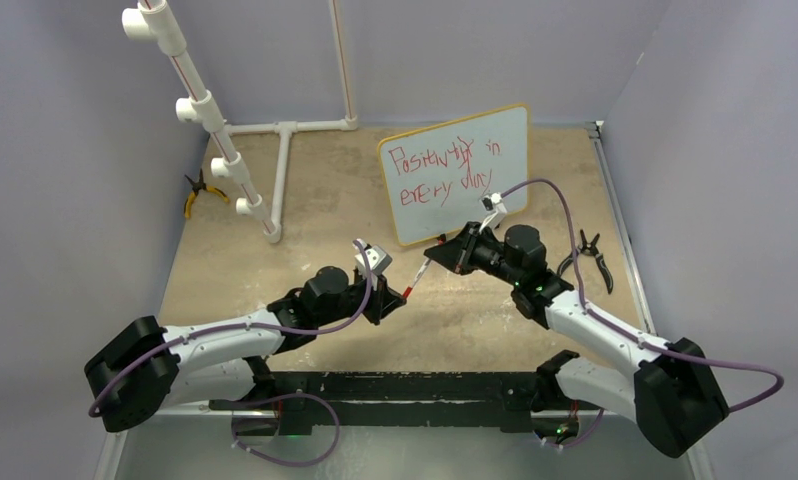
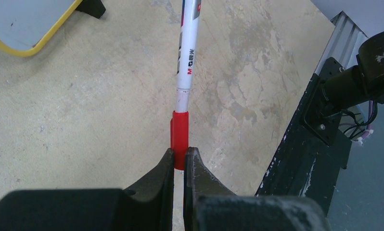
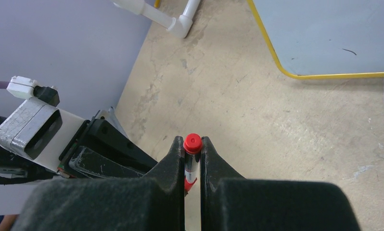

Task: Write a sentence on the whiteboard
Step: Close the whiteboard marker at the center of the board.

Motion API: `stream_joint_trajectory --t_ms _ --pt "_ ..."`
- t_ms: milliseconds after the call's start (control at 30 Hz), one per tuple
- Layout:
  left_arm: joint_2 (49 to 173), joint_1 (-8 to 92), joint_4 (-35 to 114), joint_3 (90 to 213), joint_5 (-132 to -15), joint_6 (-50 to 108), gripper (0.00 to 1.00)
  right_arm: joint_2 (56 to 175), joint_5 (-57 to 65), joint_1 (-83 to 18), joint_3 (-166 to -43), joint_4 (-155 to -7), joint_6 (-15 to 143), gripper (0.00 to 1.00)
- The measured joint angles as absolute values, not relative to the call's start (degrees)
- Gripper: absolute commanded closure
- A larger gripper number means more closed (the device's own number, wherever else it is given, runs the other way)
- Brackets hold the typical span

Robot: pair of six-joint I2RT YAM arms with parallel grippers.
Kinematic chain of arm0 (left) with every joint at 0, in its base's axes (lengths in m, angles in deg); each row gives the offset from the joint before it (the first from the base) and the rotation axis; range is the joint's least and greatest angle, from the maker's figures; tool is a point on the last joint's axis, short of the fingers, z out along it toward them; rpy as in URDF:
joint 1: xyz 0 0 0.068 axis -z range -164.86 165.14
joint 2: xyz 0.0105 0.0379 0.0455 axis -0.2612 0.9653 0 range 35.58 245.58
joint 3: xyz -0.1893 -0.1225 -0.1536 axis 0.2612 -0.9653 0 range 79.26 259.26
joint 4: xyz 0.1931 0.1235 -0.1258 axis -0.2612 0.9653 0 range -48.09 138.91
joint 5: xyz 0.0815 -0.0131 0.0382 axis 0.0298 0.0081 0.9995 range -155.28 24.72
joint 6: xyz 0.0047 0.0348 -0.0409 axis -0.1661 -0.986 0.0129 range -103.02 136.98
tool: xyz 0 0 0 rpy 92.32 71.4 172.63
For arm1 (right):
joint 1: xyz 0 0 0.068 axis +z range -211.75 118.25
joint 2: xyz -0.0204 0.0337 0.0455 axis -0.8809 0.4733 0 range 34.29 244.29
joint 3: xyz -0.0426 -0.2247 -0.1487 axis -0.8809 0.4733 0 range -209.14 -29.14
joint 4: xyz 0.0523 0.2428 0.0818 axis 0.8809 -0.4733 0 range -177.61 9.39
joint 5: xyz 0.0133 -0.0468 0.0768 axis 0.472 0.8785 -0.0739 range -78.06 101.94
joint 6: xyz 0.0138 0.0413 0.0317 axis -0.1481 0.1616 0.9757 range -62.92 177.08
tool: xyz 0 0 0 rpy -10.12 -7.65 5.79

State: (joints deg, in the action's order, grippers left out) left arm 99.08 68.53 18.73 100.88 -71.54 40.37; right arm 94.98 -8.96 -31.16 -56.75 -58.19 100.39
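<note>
We found the whiteboard (image 1: 445,215) standing at the back of the tabletop (image 1: 275,260), right of centre and tilted slightly backward. The sentence (image 1: 431,158) ran across it in two lines of scrawly red handwriting, filling most of the upper face. In front of the board, both arms met over the middle of the tabletop with a marker (image 2: 185,53) stretched between them. The left tool (image 2: 179,163) was clenched on the red cap (image 2: 179,134), which sat at the narrow end of the white barrel; we could not tell whether the cap was pushed fully home. The right tool (image 3: 192,147) was clamped around the other end of the marker, its red end plug showing between the fingers. A white pipe frame (image 1: 215,130) rose at the back left, with yellow-handled pliers (image 1: 199,192) lying beside it. Black pliers (image 1: 597,258) lay near the right edge.
</note>
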Motion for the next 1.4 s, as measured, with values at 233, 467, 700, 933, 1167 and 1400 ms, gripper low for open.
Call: stream_joint_trajectory --t_ms 233,467,700,933,1167,1400 --pt "99.1 68.5 18.7 100.9 -71.5 40.3 1.0 97.0 -10.7 -31.2 -57.2 -57.6 101.3 1.0" --pt "100.0 68.6 17.1 100.9 -71.5 40.3 1.0 97.8 -11.7 -31.2 -57.2 -57.4 102.5 1.0" --pt "102.1 68.6 14.5 100.9 -71.5 40.4 1.0 98.1 -11.7 -31.4 -56.4 -56.8 102.8 1.0" --pt "103.8 68.8 13.5 100.9 -71.5 40.5 1.0 98.9 -11.7 -31.5 -55.7 -56.2 102.8 1.0" --pt "104.5 68.8 13.0 100.9 -71.6 41.5 0.64 99.7 -11.7 -31.4 -55.5 -56.2 102.7 1.0" --pt "102.1 68.8 14.1 101.2 -72.8 42.1 0.34 99.9 -11.6 -31.3 -53.5 -56.9 103.2 1.0"
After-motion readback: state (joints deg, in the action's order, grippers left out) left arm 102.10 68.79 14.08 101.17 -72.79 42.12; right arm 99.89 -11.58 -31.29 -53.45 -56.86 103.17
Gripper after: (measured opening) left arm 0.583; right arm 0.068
